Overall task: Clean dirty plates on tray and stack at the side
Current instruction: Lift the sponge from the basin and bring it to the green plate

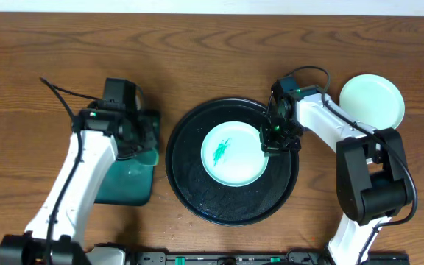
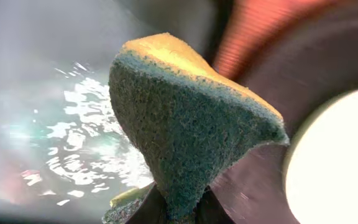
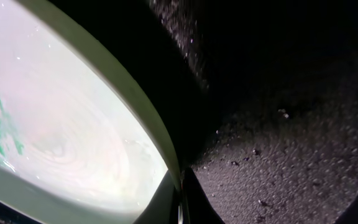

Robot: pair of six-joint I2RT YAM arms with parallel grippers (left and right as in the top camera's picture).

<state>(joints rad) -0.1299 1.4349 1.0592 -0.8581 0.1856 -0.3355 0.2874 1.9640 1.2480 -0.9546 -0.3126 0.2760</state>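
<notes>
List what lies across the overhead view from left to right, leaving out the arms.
Dark-teal rectangular tray → large round glossy black tray carrying a green-smeared pale mint plate → clean pale mint round plate.

Large round black tray (image 1: 186,173), glossy, with raised rim: lies flat mid-table. Inside it, slightly right of centre, small pale mint plate (image 1: 238,165): lies flat, face up, carries a green smear (image 1: 221,149) just left of its middle. Second mint plate (image 1: 372,101), no marks showing: rests flat on the table, off the tray, well apart toward the upper right in the overhead view.
</notes>
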